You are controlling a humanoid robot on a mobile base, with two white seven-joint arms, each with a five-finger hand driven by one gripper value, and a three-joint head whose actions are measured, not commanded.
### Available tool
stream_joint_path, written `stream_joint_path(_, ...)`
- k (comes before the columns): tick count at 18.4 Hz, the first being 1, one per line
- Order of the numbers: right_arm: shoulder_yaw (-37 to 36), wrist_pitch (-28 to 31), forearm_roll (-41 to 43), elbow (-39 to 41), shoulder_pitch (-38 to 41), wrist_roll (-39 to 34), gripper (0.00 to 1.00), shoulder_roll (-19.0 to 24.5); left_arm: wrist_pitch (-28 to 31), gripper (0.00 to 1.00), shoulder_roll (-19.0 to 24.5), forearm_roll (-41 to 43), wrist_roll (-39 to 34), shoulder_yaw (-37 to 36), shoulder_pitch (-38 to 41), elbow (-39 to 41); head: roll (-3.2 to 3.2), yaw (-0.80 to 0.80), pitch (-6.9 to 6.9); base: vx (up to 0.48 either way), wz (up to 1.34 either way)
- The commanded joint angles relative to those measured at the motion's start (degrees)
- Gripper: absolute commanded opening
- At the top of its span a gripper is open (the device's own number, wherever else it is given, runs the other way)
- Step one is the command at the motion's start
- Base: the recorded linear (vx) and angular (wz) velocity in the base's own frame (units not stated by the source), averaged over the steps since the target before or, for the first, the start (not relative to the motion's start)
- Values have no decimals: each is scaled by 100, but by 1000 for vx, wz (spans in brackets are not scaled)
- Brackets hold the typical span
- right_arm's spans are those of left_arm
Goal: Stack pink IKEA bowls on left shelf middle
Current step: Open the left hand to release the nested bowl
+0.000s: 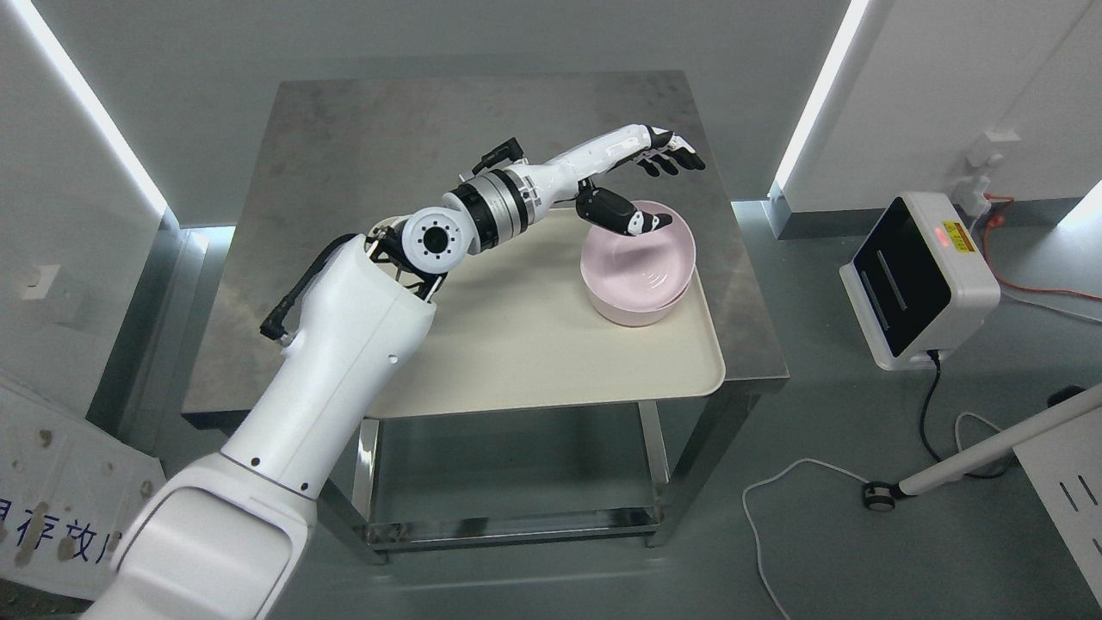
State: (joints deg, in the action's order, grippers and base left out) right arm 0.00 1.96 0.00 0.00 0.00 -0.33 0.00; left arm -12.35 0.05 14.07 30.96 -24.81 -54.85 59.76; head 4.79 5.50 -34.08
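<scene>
A square steel table (pixel 362 146) with a dull, smudged grey top stands on the grey floor (pixel 818 413), with a lower steel shelf (pixel 516 482) showing between its legs. On the top lies a cream rectangular plastic tray (pixel 534 344) with rounded corners, pushed toward the near edge so that its front corner slightly overhangs on the right. The far half of the tabletop is bare metal. At the tray's far right corner sit pale pink round bowls (pixel 638 274), nested one inside the other, the lower rim just peeking out beneath the upper one. How many are nested I cannot tell.
</scene>
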Motion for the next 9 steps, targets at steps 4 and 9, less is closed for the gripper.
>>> stream_joint_path(4,-62,6,0,193,167,-2,100,-100,-1812,63,95,-10,534,2358,2021,2277,0,0,0,0,0)
stream_joint_path(9,-70,6,0,193,167,-2,100,-100,-2034,63,109,253,534,1824,2250,2330,0,0,0,0,0)
